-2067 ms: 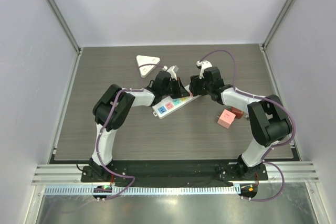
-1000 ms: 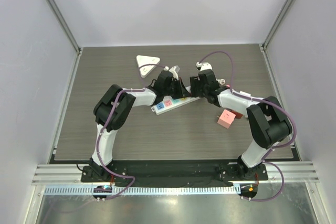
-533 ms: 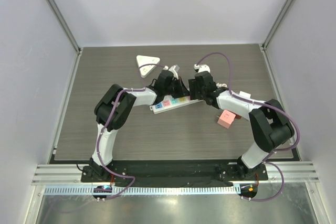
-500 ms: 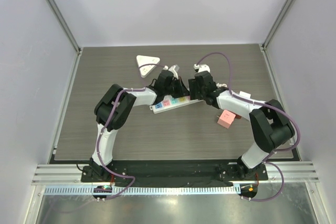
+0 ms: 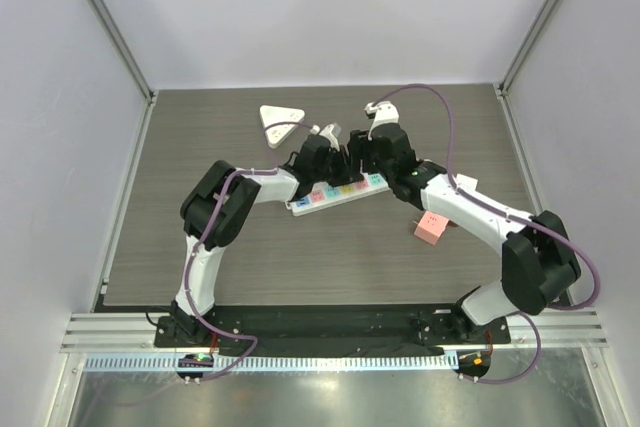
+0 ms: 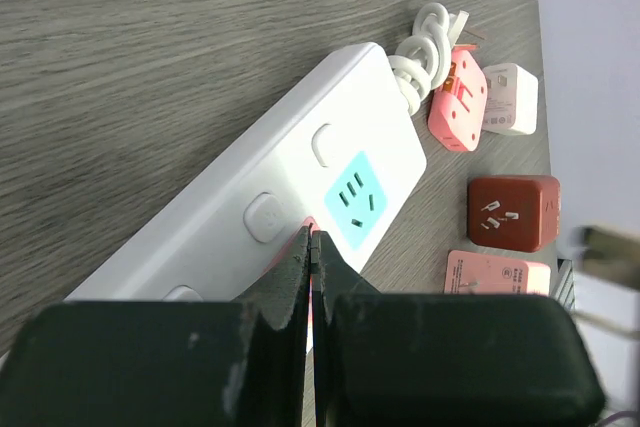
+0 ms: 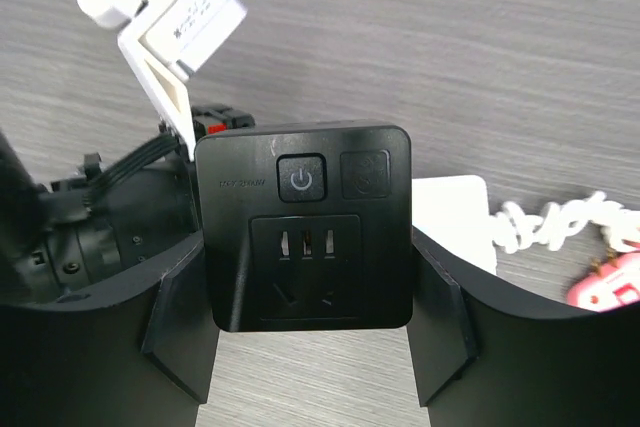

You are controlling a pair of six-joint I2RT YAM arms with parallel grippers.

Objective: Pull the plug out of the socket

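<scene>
A grey wood-grain tabletop (image 5: 200, 247) between pale walls carries a white power strip (image 5: 335, 193), lying slantwise in its far half near the middle. The left gripper (image 6: 312, 239), pinched closed, rests its tips on the strip's face just beside a teal socket (image 6: 358, 202). The right gripper (image 7: 310, 317) clamps a black plug (image 7: 305, 237) by its sides over the strip's right end; it is held up in the air, not seated there. A pink adapter (image 5: 431, 226) lies nearer the right edge.
</scene>
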